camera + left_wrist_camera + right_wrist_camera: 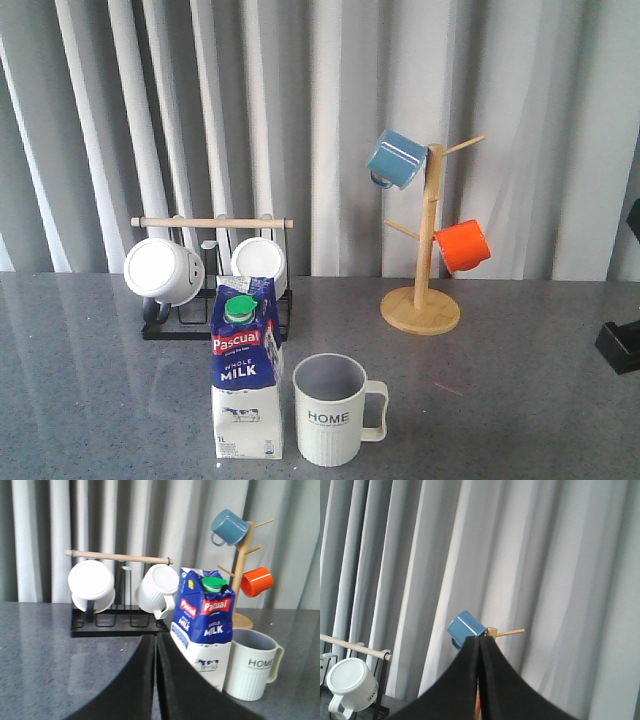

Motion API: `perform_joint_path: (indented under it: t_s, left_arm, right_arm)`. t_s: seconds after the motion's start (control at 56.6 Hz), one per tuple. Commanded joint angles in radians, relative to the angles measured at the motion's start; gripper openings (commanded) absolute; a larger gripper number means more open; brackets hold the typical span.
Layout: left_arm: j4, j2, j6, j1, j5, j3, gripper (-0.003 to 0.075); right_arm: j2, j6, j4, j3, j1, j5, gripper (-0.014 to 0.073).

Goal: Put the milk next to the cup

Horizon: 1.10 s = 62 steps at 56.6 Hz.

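Note:
The milk (246, 370), a blue-and-white carton with a green cap, stands upright on the grey table, close to the left of the cup (331, 409), a ribbed pale mug marked "HOME". Both show in the left wrist view, the milk (205, 630) beside the cup (251, 665). My left gripper (156, 639) is shut and empty, apart from the milk and nearer the camera than it. My right gripper (480, 639) is shut and empty, raised and facing the curtain. Only a dark part of the right arm (620, 345) shows in the front view.
A black rack (215, 320) with a wooden bar holds two white mugs (163, 271) behind the milk. A wooden mug tree (424, 270) at the back right carries a blue mug (396, 158) and an orange mug (464, 245). A grey curtain hangs behind.

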Motion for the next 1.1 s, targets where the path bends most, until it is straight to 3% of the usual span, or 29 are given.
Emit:
perform_joint_path:
  t_s: [0.0, 0.23, 0.336, 0.548, 0.831, 1.079]
  left_arm:
    - [0.068, -0.087, -0.076, 0.053, -0.029, 0.025, -0.0007]
    - [0.161, -0.298, -0.205, 0.139, -0.111, 0.219, -0.0007]
    - [0.185, -0.345, -0.207, 0.168, -0.014, 0.214, -0.0007]
    - [0.319, -0.437, -0.264, 0.178, 0.049, 0.215, -0.0007]
    - [0.304, -0.570, -0.264, 0.178, 0.185, 0.215, -0.0007]
    - [0.210, -0.569, -0.246, 0.141, 0.248, 0.215, -0.0007]
  right_arm:
    - [-0.010, -0.006, -0.001, -0.028, -0.005, -0.070, -0.0008]
    - [-0.010, -0.006, -0.001, -0.028, -0.005, -0.070, -0.0008]
    - [-0.010, -0.006, -0.001, -0.028, -0.005, -0.070, -0.0008]
    - [-0.010, -0.006, -0.001, -0.028, -0.005, -0.070, -0.0008]
    - [-0.010, -0.006, -0.001, -0.028, -0.005, -0.070, -0.0008]
    - [-0.009, -0.006, -0.001, -0.028, -0.005, -0.069, -0.0008]
